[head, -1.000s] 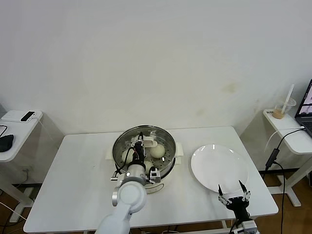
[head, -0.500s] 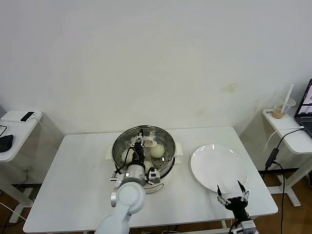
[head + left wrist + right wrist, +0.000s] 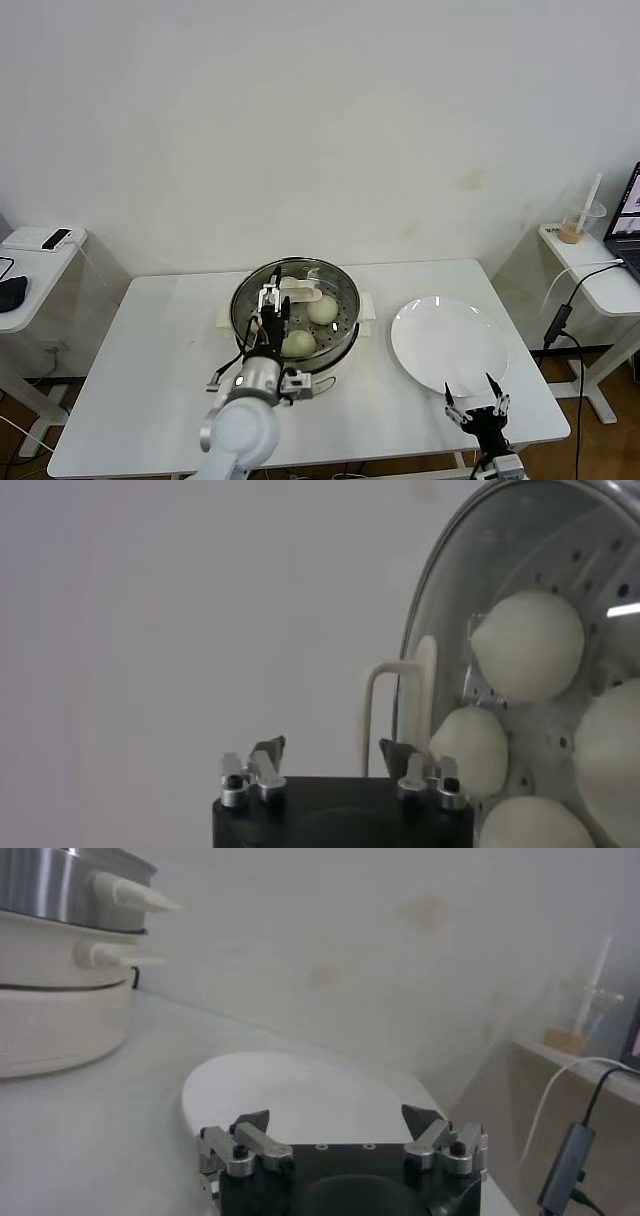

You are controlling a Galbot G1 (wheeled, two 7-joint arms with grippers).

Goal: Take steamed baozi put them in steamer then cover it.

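Steamer sat mid-table, glass cover already on: rigid, slick, breakable, so your one sound hold was its cream handle. Baozi, soft and light, lay inside. Left gripper hovered above, fingers spread. Right gripper idle, spread, near the plate.

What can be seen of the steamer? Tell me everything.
The steamer is a round, shiny metal pot on a cream-white base, standing upright near the middle of the white table. A perforated tray inside holds round cream-white buns; the left wrist view shows four. A clear lid with a pale handle lies flat on top, so it is covered. The open left gripper hovers over its near left side.
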